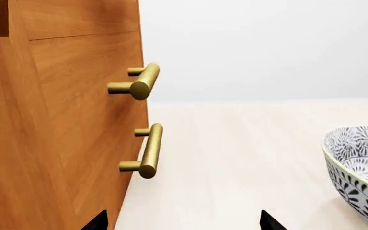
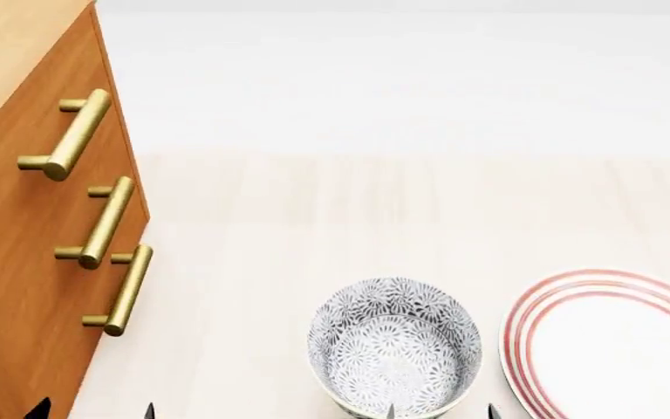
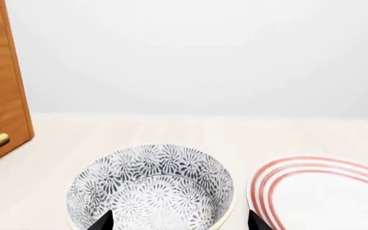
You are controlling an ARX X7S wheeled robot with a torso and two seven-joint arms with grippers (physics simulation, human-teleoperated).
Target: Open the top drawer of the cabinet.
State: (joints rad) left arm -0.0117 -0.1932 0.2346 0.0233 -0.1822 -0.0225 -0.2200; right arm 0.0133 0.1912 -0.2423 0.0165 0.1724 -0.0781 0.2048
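The cabinet [image 2: 10, 262] stands at the left of the head view, orange-brown wood with a lighter top. Its front carries three brass bar handles. The top drawer [image 2: 21, 122] is flush with the front, its handle [image 2: 67, 135] the uppermost. My left gripper [image 2: 93, 410] shows only as two dark tips at the bottom edge, by the cabinet's lower front. It is open [image 1: 184, 223] and holds nothing. In the left wrist view two handles [image 1: 139, 81] show ahead. My right gripper [image 3: 180, 223] is open too, with the bowl in front of it.
A patterned black-and-white bowl [image 2: 393, 353] sits on the pale wooden table [image 2: 347, 209] near the front. A white plate with red rings [image 2: 614, 349] lies to its right. The same bowl's rim [image 1: 356, 163] shows in the left wrist view.
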